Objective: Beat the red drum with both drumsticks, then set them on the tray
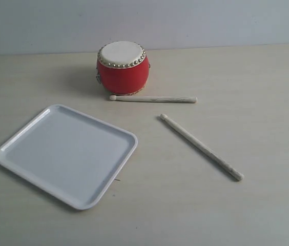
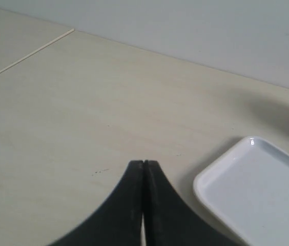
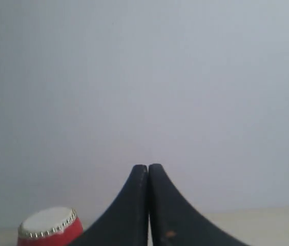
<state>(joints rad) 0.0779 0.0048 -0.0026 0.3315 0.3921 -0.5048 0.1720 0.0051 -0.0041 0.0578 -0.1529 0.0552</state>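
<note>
The red drum (image 1: pixel 122 68) with its cream skin and stud ring stands at the back of the table. One drumstick (image 1: pixel 153 99) lies flat just in front of it. The other drumstick (image 1: pixel 201 146) lies slanted to the right, farther forward. The white tray (image 1: pixel 67 152) rests at the front left, with nothing on it. Neither arm shows in the exterior view. My left gripper (image 2: pixel 143 163) is shut and holds nothing, with a tray corner (image 2: pixel 221 197) beside it. My right gripper (image 3: pixel 148 166) is shut and holds nothing; the drum (image 3: pixel 48 225) shows low in its view.
A pale wall (image 1: pixel 144 20) stands behind the beige table (image 1: pixel 247 82). A thin seam (image 2: pixel 29 54) crosses the tabletop in the left wrist view.
</note>
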